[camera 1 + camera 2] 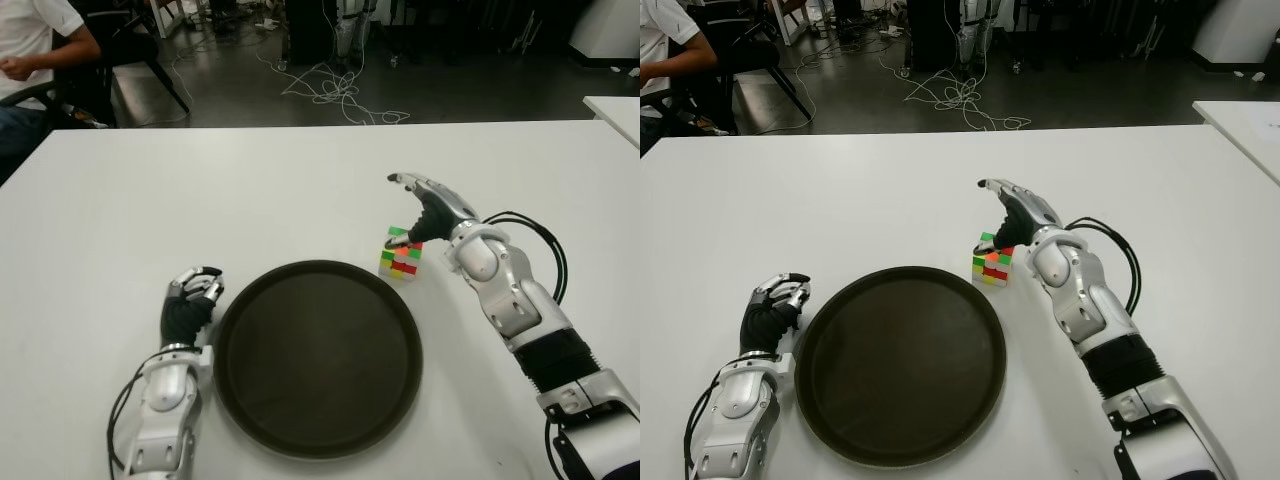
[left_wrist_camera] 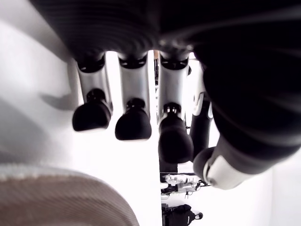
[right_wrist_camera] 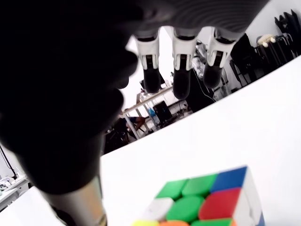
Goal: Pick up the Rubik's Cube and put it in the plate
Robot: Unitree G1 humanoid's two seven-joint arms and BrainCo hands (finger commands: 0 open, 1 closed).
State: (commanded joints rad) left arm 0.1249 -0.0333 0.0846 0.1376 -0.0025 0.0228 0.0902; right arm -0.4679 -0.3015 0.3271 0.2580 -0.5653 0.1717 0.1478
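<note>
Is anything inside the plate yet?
Nothing: the plate shows only its bare dark surface. The cube sits on the table beside its rim, under the open right hand.

The white worktop (image 1: 300,190) carries a dark round plate (image 1: 318,357), with a Rubik's Cube (image 1: 399,253) just beside the plate's far right rim.

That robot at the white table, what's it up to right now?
It is going for the Rubik's Cube, which sits on the white table just past the rim of the dark round plate, on the robot's right. Its right hand hovers over the cube with fingers extended, not yet gripping it. The left hand shows beside the plate's left edge, fingers curled and holding nothing. The plate has nothing in it yet.
</note>
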